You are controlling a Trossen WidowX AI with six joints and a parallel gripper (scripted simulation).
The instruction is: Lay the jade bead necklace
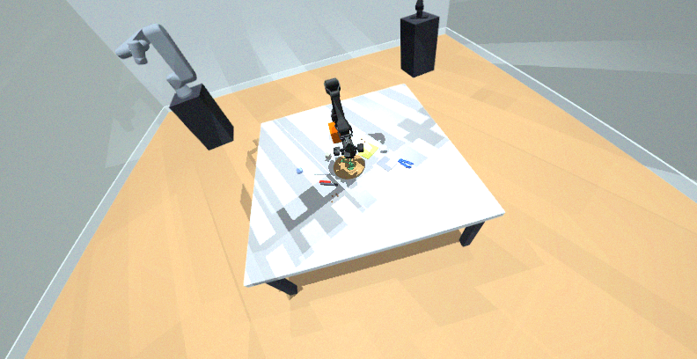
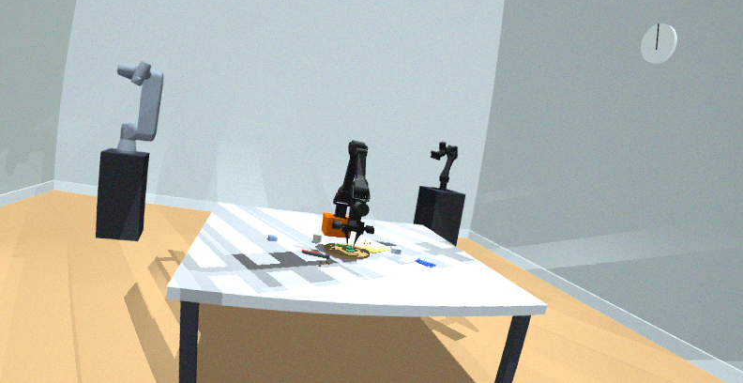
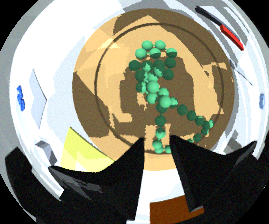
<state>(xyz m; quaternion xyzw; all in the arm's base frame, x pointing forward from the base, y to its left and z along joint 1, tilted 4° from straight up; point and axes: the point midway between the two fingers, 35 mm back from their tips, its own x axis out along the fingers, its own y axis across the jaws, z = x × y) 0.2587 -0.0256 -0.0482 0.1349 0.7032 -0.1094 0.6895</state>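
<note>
The round wooden bead board point(image 1: 347, 176) point(image 2: 360, 255) point(image 3: 87, 55) lies on the table, its groove a thin dark ring. The jade bead necklace point(image 1: 350, 165) point(image 2: 349, 249) point(image 3: 153, 87) lies on it, bunched in a heap inside the ring. A strand runs from the heap to the side nearest the fingers, where several beads lie at or near the groove. My gripper point(image 2: 351, 245) point(image 3: 158, 138) points down over that near side. Its fingers are partly open, with a gap wider than one bead. Beads show just beyond and between the tips; none looks clamped. Exact tip height is unclear.
A yellow sheet point(image 1: 369, 150) point(image 3: 82, 154) and a grey block point(image 3: 46, 151) lie beside the board. A blue object point(image 1: 405, 163) point(image 2: 425, 263) point(image 3: 20, 98) lies farther out. A red and black tool point(image 1: 325, 181) point(image 3: 232, 37) lies on the other side. An orange box point(image 1: 334, 132) stands by the arm.
</note>
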